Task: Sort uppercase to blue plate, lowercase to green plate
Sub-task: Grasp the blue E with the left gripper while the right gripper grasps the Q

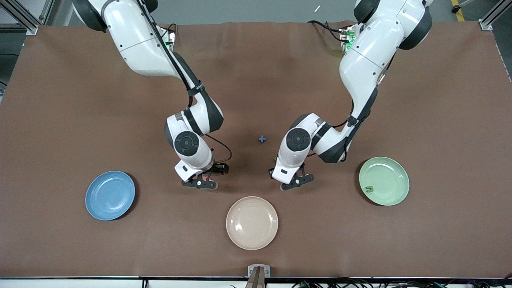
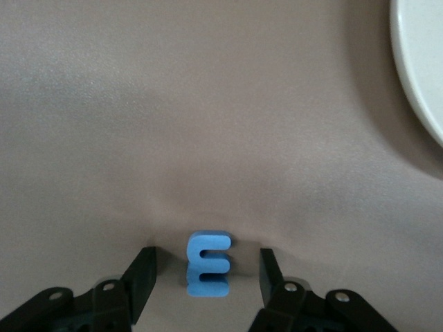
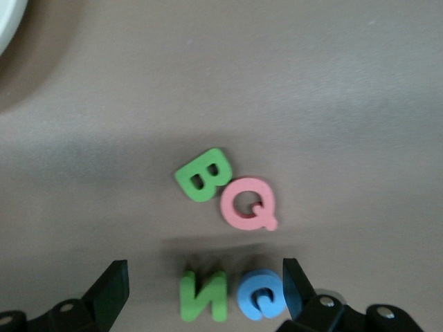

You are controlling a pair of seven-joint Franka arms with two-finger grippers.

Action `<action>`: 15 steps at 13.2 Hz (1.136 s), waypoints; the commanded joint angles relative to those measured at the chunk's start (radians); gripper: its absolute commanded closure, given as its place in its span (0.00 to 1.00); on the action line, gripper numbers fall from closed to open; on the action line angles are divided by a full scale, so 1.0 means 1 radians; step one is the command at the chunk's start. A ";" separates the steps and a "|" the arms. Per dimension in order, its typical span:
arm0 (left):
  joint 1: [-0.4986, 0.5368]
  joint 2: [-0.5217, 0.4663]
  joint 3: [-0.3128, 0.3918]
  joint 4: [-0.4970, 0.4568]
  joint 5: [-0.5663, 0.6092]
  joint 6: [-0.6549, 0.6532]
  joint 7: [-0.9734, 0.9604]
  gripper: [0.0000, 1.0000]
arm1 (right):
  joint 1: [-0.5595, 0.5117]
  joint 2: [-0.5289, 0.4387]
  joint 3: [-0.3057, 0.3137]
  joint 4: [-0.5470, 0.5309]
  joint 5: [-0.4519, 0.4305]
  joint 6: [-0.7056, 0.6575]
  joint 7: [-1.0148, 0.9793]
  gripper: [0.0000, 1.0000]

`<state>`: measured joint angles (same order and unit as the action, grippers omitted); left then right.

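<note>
left gripper (image 2: 205, 277): jaws apart, straddling blue m (image 2: 208, 264), not clamped
right gripper (image 3: 205, 290): released over green N (image 3: 204, 296), blue G (image 3: 260, 296)
step: grasping m
next: squeeze, carry toward 3 o'clock, green plate (image 1: 394, 192)

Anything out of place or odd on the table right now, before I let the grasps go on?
Nothing looks spilled or damaged. The green lowercase letter already lies in the green plate; the blue plate and cream plate hold nothing. The blue m sits squarely between the left gripper's open fingers. The right gripper hangs open over the green N and blue G.
</note>
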<state>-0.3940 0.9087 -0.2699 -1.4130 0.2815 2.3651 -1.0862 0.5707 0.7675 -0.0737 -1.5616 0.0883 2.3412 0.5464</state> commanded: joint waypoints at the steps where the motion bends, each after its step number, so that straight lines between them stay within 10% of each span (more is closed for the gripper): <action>1: -0.008 0.018 0.009 0.025 -0.015 0.000 -0.014 0.51 | -0.006 0.016 -0.011 0.011 -0.013 0.041 -0.017 0.02; 5: 0.003 0.006 0.009 0.019 -0.015 -0.017 -0.044 1.00 | -0.072 0.024 -0.012 0.006 -0.025 0.086 -0.235 0.02; 15: 0.187 -0.132 0.005 0.019 -0.004 -0.213 0.009 1.00 | -0.063 0.035 -0.012 -0.005 -0.025 0.086 -0.249 0.13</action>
<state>-0.2330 0.8012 -0.2588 -1.3771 0.2749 2.1754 -1.0939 0.5113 0.8035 -0.0915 -1.5616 0.0755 2.4263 0.3006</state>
